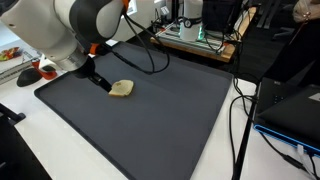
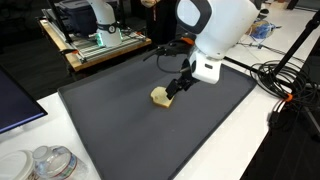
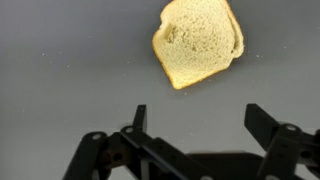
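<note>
Claw (image 3: 195, 112) hangs wide open and empty just beside flat-lying bread slice (image 3: 198, 42) on dark mat (image 3: 60, 60), jaws seemingly spread to span its width.

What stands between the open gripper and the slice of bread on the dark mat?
Nothing visible does. In the wrist view only bare mat lies between the gripper and the bread slice. The jaws stand open, apart from the bread.
</note>
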Controlling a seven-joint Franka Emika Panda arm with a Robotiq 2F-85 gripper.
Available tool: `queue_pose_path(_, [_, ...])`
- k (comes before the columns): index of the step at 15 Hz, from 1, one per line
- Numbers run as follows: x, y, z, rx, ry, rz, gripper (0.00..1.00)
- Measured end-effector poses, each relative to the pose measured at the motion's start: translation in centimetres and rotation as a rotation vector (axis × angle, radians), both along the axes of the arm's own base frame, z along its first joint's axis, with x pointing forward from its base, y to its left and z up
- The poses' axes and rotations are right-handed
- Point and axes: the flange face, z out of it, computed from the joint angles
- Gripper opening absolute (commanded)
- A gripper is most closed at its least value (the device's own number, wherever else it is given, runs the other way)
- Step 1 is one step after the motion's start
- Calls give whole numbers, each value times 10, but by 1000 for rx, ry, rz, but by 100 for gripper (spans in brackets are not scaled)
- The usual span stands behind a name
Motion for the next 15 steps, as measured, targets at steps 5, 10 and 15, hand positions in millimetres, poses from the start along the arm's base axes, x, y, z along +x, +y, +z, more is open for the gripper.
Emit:
queue_pose_path(5, [4, 41, -6, -136, 34, 104, 100])
queue_pose_path(10, [5, 81, -10, -240, 44, 179, 100])
queue_pose_path(15, [-3, 127, -8, -318, 53, 189, 100])
